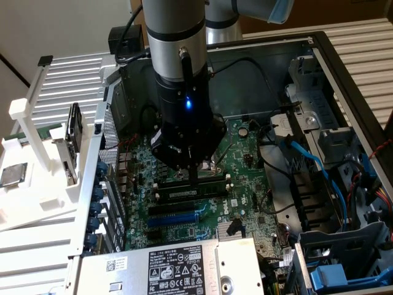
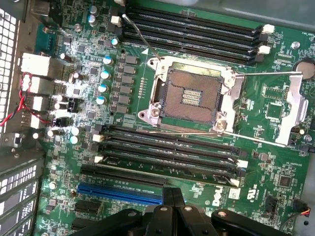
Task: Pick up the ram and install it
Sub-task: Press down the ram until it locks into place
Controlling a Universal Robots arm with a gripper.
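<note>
Reaching down into the open computer case (image 1: 344,80), the arm holds its hand (image 1: 194,178) upright over the motherboard (image 1: 245,184), just in front of the bare processor socket (image 2: 189,96). The fingers are pinched tight together with nothing between them. That suits pressing down with a narrow tip more than grasping.

In the exterior view, the ram (image 1: 184,193) appears to stand on edge in one of the long black memory slots (image 2: 167,147), a dark strip with pale labels running between the slot's end latches. The fingertips are right at its upper edge, near its middle. I cannot tell whether they touch it or stop just short. Standing in the slot puts the stick where the task wants it, and a push near the middle would load both ends evenly. Whether the latches have closed is too small to read.

From the wrist view, the hand (image 2: 172,196) hangs above the blue expansion slot (image 2: 120,192) beside that bank.

On the exterior view's left, outside the case, a white rack (image 1: 37,129) sits with a silver processor chip (image 1: 13,175) next to it.
</note>
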